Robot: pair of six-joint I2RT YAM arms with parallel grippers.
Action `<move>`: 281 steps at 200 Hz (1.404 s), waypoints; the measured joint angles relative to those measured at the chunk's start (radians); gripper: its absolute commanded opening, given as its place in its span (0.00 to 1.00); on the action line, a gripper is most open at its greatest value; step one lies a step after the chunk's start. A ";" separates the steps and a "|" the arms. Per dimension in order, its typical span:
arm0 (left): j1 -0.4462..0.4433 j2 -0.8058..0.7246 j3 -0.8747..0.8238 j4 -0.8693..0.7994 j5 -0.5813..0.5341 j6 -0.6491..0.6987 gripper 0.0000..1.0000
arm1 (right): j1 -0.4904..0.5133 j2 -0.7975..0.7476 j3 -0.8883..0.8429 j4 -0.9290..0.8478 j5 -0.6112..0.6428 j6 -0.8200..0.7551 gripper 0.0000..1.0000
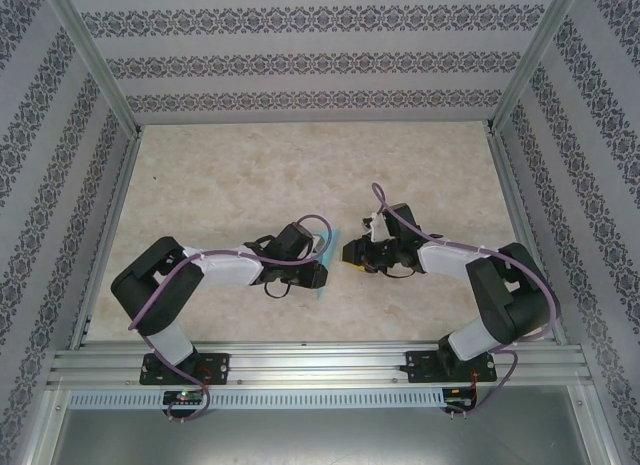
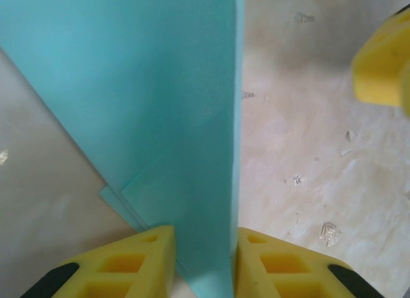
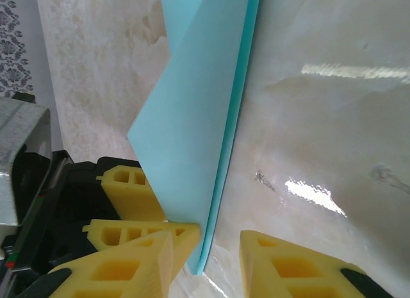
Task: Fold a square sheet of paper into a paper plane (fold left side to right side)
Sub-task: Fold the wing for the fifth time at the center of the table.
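Paper plane (image 1: 331, 247) — largely hidden under left arm (image 1: 225, 268).

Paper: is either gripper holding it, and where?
Nothing looks clamped. The paper has the near end of its folded edge between the left gripper's fingers and nothing between the right gripper's, which is still short of the paper; both grippers are open.
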 measured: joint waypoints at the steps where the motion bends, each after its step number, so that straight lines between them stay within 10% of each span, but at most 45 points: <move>1: 0.000 0.000 0.000 0.001 0.000 -0.001 0.28 | 0.001 0.002 0.000 0.003 0.000 0.001 0.33; 281: 0.025 -0.002 -0.053 0.106 0.051 -0.047 0.27 | 0.086 0.227 0.144 0.077 0.075 0.046 0.36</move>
